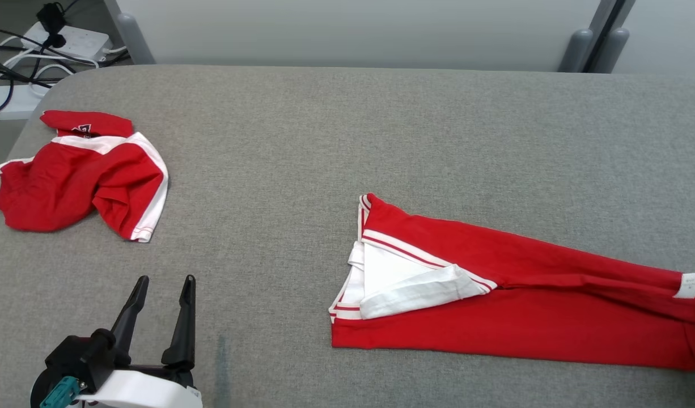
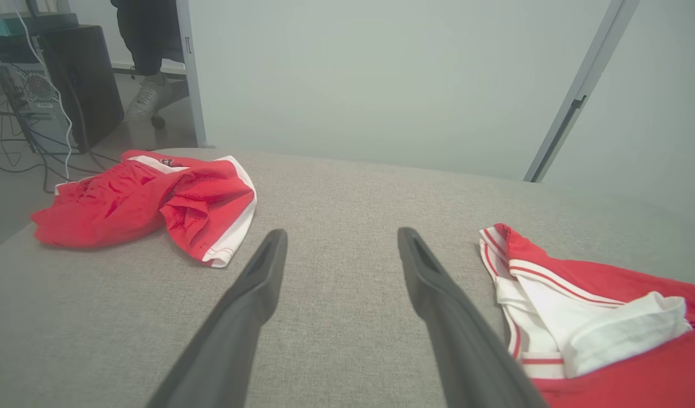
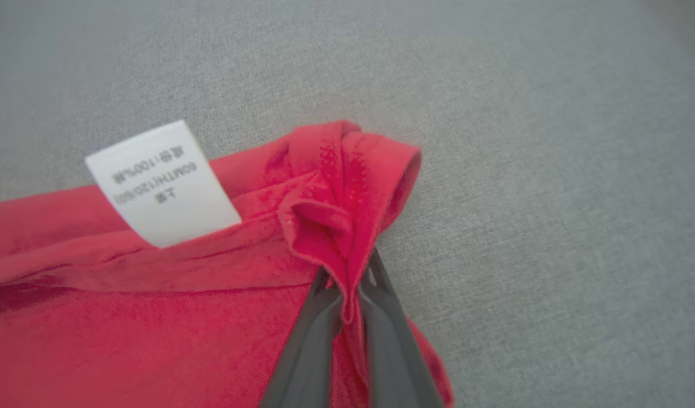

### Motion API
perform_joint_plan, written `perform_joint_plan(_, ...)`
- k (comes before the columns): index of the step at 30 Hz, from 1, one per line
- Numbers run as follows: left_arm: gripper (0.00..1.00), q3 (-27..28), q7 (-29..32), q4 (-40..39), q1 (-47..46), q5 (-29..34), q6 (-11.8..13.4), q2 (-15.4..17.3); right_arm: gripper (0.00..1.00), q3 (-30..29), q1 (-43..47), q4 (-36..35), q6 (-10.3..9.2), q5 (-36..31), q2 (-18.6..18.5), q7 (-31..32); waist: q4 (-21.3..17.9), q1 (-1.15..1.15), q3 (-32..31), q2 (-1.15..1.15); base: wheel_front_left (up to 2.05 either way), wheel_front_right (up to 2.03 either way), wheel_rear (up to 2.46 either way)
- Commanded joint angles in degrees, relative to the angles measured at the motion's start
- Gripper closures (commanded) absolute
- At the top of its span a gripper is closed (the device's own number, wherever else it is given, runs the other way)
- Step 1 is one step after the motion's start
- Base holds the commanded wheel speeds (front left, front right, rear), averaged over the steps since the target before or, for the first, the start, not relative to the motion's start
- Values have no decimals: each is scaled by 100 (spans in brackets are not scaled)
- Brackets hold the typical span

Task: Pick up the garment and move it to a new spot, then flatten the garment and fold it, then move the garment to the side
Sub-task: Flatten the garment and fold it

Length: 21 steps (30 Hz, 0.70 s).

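garment (image 1: 495, 294) position: lies stretched along the right half of the bench (image 1: 325, 124), red, with its far-right end running to the edge of the head view. right gripper (image 3: 347, 294) state: jaws closed on a bunched fold of red fabric at that end, just beside the white label (image 3: 163, 184). left gripper (image 1: 166, 279) state: jaws wide, holding nothing, over bare bench at the front left, well apart from the garment

risks from here:
- the pinch takes only a small gathered fold near the hem; thin fabric may slip out of the jaws once the weight of the whole length comes onto it
- lifting from one end alone is likely to let the rest drag and bunch, which makes the later flattening harder
- the turned-out white panel (image 1: 404, 277) at the opposite end may fold further under during a drag
- a second garment (image 1: 81, 175), red and white, lies crumpled at the far left of the bench; a new spot chosen too near it may tangle the two

limits of observation:
- the head view cuts off the gripped end, so how much cloth lies past it cannot be told
- how many layers sit between the jaws cannot be told
- the print on the label is blurred and upside down in the right wrist view
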Motion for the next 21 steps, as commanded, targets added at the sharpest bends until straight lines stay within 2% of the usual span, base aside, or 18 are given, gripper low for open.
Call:
perform_joint_plan(1,0,260,-64,-127,-290,37,-12,111,100,43,-45,-147,-24,93,-158,-69,-51,0,18,0,0,0,0)
perform_joint_plan(6,0,280,-66,-134,-306,11,-69,103,100,38,-242,-1112,-24,1026,474,260,-212,0,7,0,0,0,0)
perform_joint_plan(10,0,221,-45,-111,-366,26,-112,107,100,244,-14,-2504,-24,1749,961,652,-250,0,-29,0,0,0,0)
perform_joint_plan(15,0,188,-4,-132,-438,51,-103,124,100,702,216,-4088,-24,2102,1643,1063,-285,0,-2,0,0,0,0)
perform_joint_plan(18,0,192,22,-154,-479,62,-97,158,100,1163,171,-4496,-24,2160,1864,1182,-293,0,48,0,0,0,0)
perform_joint_plan(21,0,183,40,-160,-522,71,-102,179,100,1750,10,-4420,-24,2141,1928,1059,-265,0,84,0,0,0,0)
